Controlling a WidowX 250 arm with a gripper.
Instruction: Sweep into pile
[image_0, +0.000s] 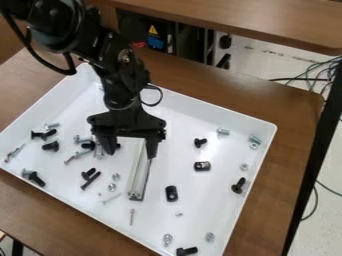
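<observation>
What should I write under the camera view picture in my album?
A black robot pincer hangs over a white tray with scattered bolts and a long metal bar.

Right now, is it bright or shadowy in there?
In the camera view, the white plastic tray looks bright, with only faint, soft shadows; the silver metal bar shows pale streaks; behind, it's partly dark beneath the brown wooden tabletop.
</observation>
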